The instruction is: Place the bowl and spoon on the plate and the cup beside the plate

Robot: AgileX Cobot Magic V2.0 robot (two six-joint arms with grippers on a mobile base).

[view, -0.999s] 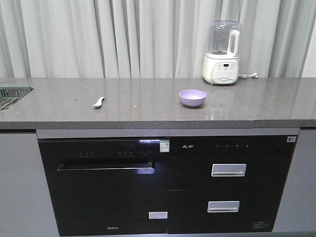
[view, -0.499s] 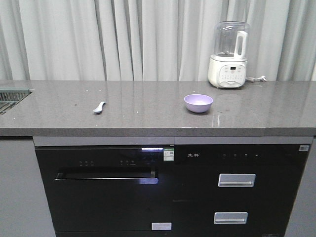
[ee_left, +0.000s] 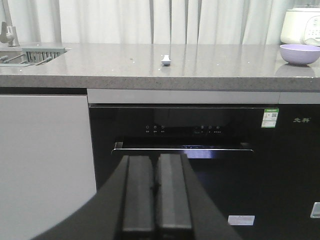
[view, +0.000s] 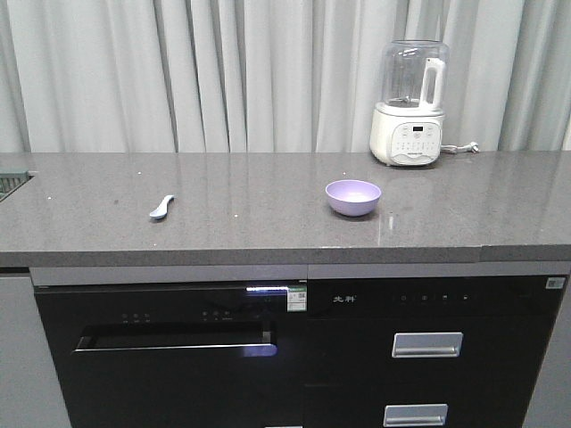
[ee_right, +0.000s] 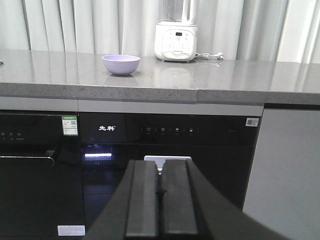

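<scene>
The lavender bowl [view: 353, 197] stands upright on the grey countertop [view: 268, 223], right of centre; it also shows in the left wrist view as the bowl [ee_left: 299, 54] and in the right wrist view as the bowl [ee_right: 121, 64]. The small pale spoon [view: 161, 208] lies on the counter to the left, and the spoon [ee_left: 166, 60] appears in the left wrist view too. Plate and cup are out of view. My left gripper [ee_left: 155, 162] is shut and empty, low in front of the dark appliance door. My right gripper [ee_right: 161, 167] is shut and empty, below counter height.
A white blender [view: 409, 102] with a cord stands at the back right of the counter. A sink with a rack [ee_left: 35, 54] sits at the far left. Below the counter are a dark dishwasher door with handle [view: 174, 341] and drawers [view: 426, 344]. Curtains hang behind.
The front view has shifted closer and higher: the counter and its objects sit lower in the frame, and the sink has slid nearly out at left. Bowl and spoon keep their places on the counter.
</scene>
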